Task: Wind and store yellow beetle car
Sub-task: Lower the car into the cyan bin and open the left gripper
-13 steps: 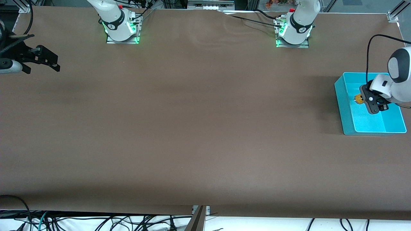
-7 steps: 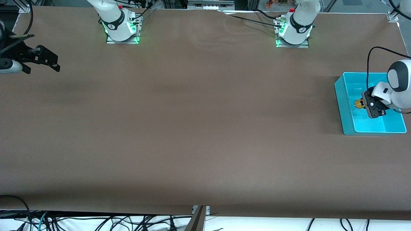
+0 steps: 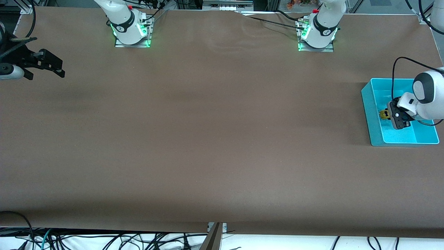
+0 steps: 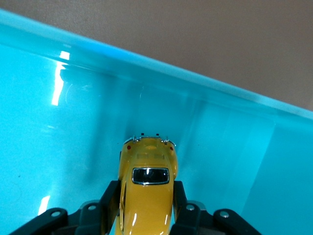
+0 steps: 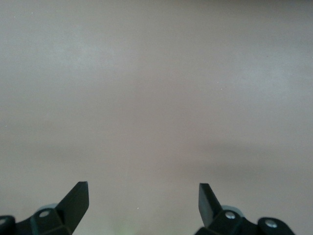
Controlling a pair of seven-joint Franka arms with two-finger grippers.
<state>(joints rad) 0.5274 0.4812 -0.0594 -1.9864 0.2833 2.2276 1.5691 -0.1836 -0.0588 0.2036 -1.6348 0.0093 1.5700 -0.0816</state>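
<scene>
**Beetle car held inside the teal bin**

While the left end effector [image 3: 387, 114] reaches down into the teal bin [image 3: 371, 114], its two dark fingers [image 4: 111, 198] are clamped on the flanks of the yellow beetle car [image 3: 383, 113], one on each side of the body. Seen from the left wrist view, the car [image 4: 146, 188] points its rounded end toward the bin's inner wall [image 4: 161, 105], with a dark window on top of the shell and small red lights at the end nearest that wall. Whether its wheels touch the bin floor cannot be told; the car sits low inside the bin, close to the wall that faces the middle of the desk.

That bin stands at the left arm's end of the brown desk [image 3: 215, 139], its open top facing up, with the white wrist of the left arm above its interior and a black cable looping over it.

At the right arm's end of the desk, the right end effector [image 3: 52, 66] waits above the bare surface. From the right wrist view its fingers [image 5: 76, 200] stand wide apart with nothing between them, only the brown desk [image 5: 156, 98] below.

Both arm bases show green lights along the edge of the desk farthest from the front camera.
</scene>
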